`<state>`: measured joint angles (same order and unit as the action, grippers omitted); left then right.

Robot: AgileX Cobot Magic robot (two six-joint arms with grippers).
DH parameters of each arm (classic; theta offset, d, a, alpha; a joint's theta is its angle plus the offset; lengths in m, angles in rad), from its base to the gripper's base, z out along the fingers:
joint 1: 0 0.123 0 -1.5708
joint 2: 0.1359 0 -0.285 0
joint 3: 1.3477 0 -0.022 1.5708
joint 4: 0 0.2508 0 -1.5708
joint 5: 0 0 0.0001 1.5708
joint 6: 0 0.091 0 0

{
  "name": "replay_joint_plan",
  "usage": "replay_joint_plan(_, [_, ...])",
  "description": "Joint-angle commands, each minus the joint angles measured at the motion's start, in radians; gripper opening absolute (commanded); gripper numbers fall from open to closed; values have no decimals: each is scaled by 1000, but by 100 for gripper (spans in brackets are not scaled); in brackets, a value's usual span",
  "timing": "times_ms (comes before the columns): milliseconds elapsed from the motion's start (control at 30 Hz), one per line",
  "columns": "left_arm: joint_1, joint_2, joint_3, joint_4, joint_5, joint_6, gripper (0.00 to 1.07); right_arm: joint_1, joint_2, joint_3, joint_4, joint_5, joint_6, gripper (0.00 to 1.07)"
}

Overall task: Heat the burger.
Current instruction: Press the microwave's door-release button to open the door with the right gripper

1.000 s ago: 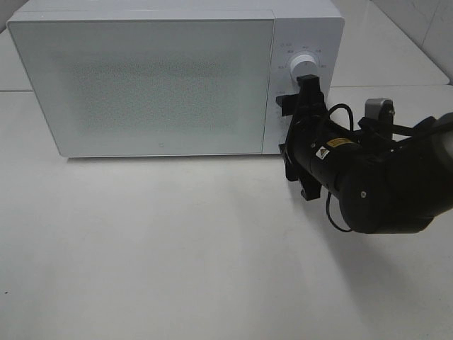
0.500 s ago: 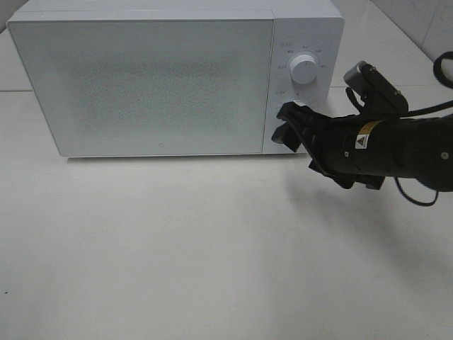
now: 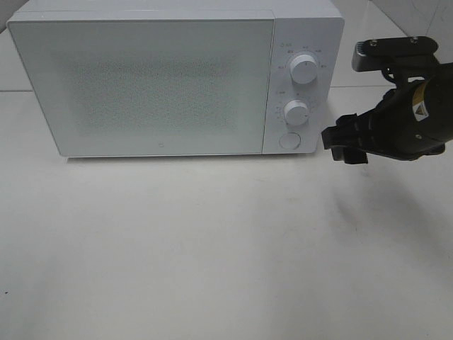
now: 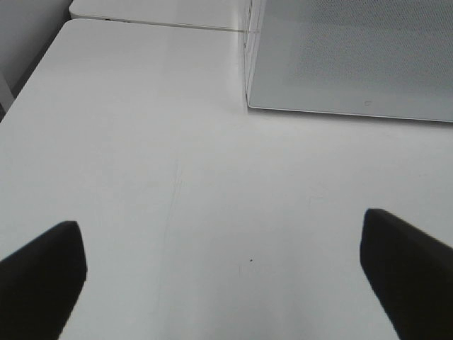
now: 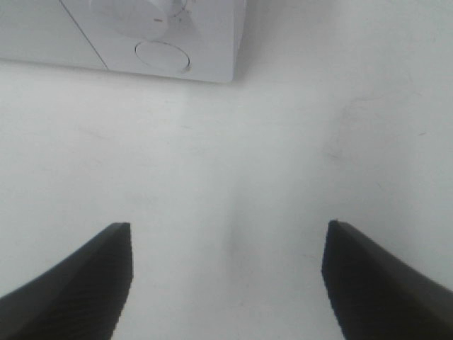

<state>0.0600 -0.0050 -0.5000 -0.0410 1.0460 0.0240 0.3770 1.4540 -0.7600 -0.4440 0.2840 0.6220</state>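
Exterior high view: microwave (image 3: 141, 78) at the surface's far edge, door shut. The burger shows in no view and is presumably inside. Beside the dials (image 3: 296, 111) hovers the right end effector (image 3: 345, 145), jaws wide and empty; the left end effector (image 4: 219, 276) is equally spread and empty. Heating step likely; next, check the timer setting.

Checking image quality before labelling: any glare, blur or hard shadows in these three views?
Exterior high: even soft light, only a faint shadow on the table near the right gripper; microwave door speckled, interior unreadable. Left wrist: left gripper tips dark, soft-edged. Right wrist: white-on-white, low contrast, mildly soft.
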Motion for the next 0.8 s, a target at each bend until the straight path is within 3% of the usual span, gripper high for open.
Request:
replay_joint_plan(33, [2,-25,3,-2,-9,-3,98,-2,-82,-5,127,123,-194,74])
replay_joint_plan(300, [2,-25,3,-2,-9,-3,98,0,-236,-5,275,392,-418,74])
replay_joint_plan(800, [2,-25,3,-2,-9,-3,98,0,-490,16,319,591,-461,74])
